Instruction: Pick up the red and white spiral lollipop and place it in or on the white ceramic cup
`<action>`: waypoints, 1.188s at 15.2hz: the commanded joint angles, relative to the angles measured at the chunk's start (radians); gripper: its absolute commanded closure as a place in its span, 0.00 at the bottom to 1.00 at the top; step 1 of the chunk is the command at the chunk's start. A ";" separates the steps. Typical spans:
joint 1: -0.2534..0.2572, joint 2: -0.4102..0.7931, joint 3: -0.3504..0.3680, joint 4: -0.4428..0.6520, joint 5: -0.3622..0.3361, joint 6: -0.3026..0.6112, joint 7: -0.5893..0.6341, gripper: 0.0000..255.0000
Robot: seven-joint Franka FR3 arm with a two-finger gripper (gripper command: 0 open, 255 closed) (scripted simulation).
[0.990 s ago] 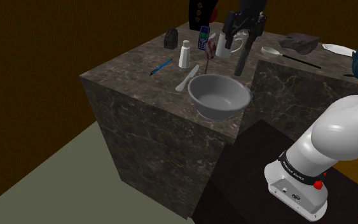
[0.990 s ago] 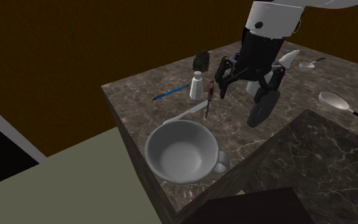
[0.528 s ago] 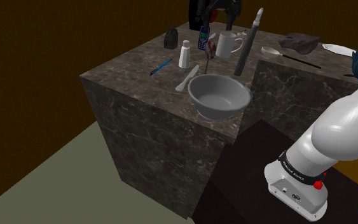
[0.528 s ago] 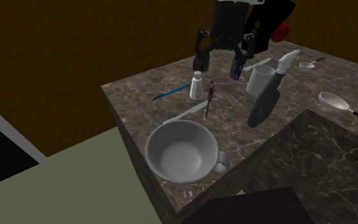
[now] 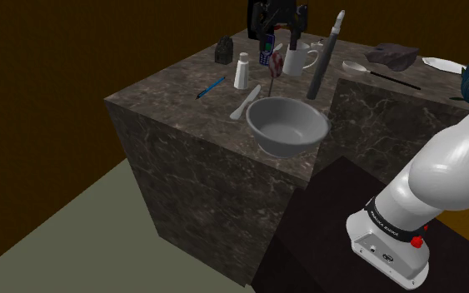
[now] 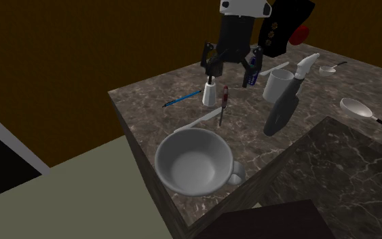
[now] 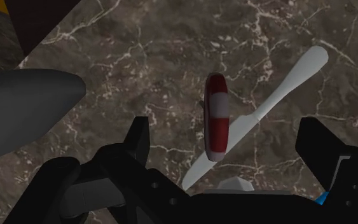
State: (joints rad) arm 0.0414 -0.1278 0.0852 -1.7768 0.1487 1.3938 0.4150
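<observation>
Hangs with gripper (image 6: 231,62) spread wide and empty, straight above the lollipop (image 7: 215,118) standing upright on the counter (image 7: 139,51) beside a white knife (image 7: 279,95). Its head lies lengthwise across the fingers' closing line, midway between them, so likely calls for a plain straight drop, with the cup (image 6: 275,85) near

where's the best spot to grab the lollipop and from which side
Probably the red and white head of the lollipop, from straight above. In the wrist view it shows edge-on and narrow, so its flat faces look toward the two fingers of the open gripper. The stick is thin and stands upright close by the knife, a poorer hold.
</observation>
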 commanded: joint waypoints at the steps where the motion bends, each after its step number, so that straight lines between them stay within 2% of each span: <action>1: 0.001 -0.008 0.001 -0.026 0.001 0.018 -0.001 0.00; 8: 0.001 -0.008 0.001 -0.026 0.001 0.018 -0.001 0.00; 9: 0.001 -0.008 0.001 -0.026 0.001 0.018 -0.001 1.00; 18: 0.001 -0.008 0.001 -0.026 0.001 0.018 -0.001 1.00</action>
State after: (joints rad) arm 0.0422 -0.1358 0.0864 -1.8026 0.1495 1.4120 0.4144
